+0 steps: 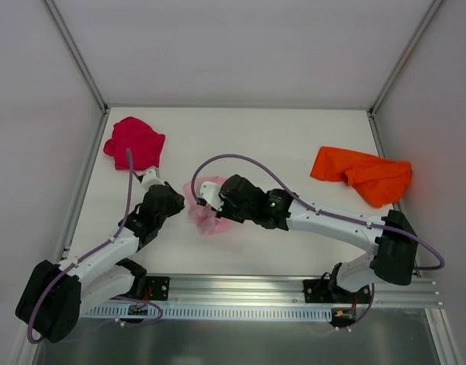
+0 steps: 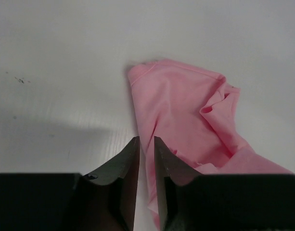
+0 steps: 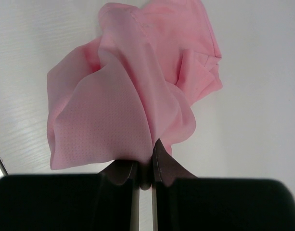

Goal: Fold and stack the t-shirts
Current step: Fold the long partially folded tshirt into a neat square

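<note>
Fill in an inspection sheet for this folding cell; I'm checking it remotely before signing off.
Surface: white table, small dark specks in one spot.
Job's things: light pink cloth t-shirt crumpled at centre between the arms; crimson cloth t-shirt bunched far left; bright orange cloth t-shirt bunched far right; none folded or stacked.
Clutter: nothing seen.
Grippers: left gripper nearly closed, empty, above the pink shirt's edge; right gripper shut on a pink fold.
Cables: purple cable loops over the right arm; second purple cable runs up the left arm.
Surroundings: white walls; metal rail at near edge.
</note>
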You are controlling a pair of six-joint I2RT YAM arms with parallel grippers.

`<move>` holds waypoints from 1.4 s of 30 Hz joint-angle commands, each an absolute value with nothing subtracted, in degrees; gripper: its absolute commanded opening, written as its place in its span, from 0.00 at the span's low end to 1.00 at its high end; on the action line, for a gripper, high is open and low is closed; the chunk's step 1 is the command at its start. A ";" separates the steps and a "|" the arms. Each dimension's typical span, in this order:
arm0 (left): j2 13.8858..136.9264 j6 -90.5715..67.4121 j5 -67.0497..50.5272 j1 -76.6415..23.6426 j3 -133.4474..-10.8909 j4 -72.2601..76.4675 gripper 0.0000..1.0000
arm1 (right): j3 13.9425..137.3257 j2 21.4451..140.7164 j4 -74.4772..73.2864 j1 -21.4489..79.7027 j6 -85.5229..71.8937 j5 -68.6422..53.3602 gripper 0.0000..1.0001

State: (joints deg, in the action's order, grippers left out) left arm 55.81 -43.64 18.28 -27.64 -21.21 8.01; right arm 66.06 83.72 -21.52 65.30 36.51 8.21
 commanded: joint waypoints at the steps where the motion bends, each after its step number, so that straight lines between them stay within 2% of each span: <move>1: 55.28 -43.51 15.21 -27.16 -19.69 9.84 0.16 | 70.31 85.25 -20.39 65.30 37.88 8.97 0.01; 5: 55.11 -43.24 12.40 -27.25 -18.63 11.34 0.12 | 71.28 86.39 -20.13 65.13 38.14 7.82 0.01; 9: 55.02 -43.33 11.17 -27.51 -18.02 11.42 0.00 | 72.51 87.89 -20.30 64.87 38.41 8.17 0.01; 17: 56.77 -41.75 5.72 -28.48 -15.82 18.63 0.00 | 73.65 90.17 -19.25 64.34 37.88 5.71 0.01; 24: 66.61 -42.45 -1.48 -29.61 -13.28 30.75 0.00 | 74.44 90.44 -20.21 64.34 38.05 5.01 0.01; 29: 72.49 -43.24 -2.02 -30.67 -11.08 36.20 0.00 | 74.71 90.35 -20.13 63.98 38.76 5.10 0.01; 37: 76.12 -42.98 -2.02 -32.26 -10.46 39.73 0.00 | 84.72 96.50 -24.87 61.53 41.57 3.87 0.01; 38: 76.03 -43.07 -2.02 -32.26 -10.28 39.90 0.00 | 85.42 97.20 -25.05 61.26 41.92 3.52 0.07; 40: 75.76 -43.07 -2.02 -32.52 -10.11 40.08 0.00 | 85.87 98.26 -23.48 60.21 42.62 3.34 0.27; 41: 75.76 -43.07 -2.02 -32.69 -10.02 39.99 0.00 | 85.35 98.26 -20.07 59.68 42.63 2.90 0.44; 42: 75.67 -43.07 -1.76 -32.87 -9.85 39.99 0.00 | 84.30 98.44 -18.13 58.98 42.54 3.07 0.53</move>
State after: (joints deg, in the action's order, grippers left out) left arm 75.53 -43.51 -1.54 -31.92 -11.07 38.83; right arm 83.09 98.24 -22.81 60.51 41.01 4.23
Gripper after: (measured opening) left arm 0.006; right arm 0.469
